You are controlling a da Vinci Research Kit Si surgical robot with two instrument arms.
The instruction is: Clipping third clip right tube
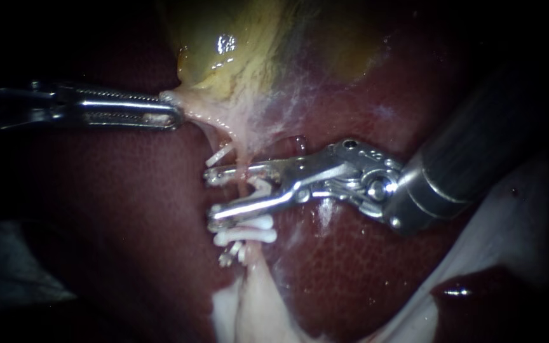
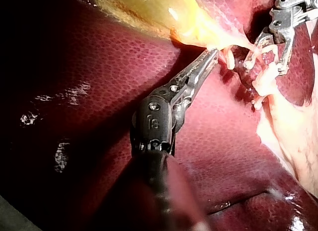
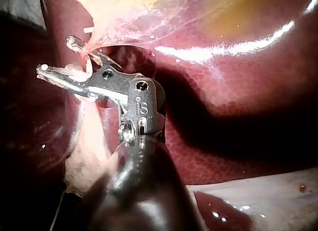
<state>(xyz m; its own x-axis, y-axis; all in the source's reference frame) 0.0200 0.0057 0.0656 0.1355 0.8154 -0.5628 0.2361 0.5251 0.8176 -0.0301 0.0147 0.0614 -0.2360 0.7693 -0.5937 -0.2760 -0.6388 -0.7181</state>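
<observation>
Crowding risk: spread jaws of our right instrument (image 1: 211,195) straddle the tube (image 1: 243,182), perhaps fouling the clips (image 1: 249,235); jaws of our left instrument (image 1: 174,115) pinch the gallbladder (image 1: 223,63).

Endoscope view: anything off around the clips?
Mildly. The white clips under the right instrument's open jaws sit level, but one clip above them is tilted and the lowest clip is skewed. The left instrument grips the gallbladder's edge. No tear or spill is visible.
</observation>
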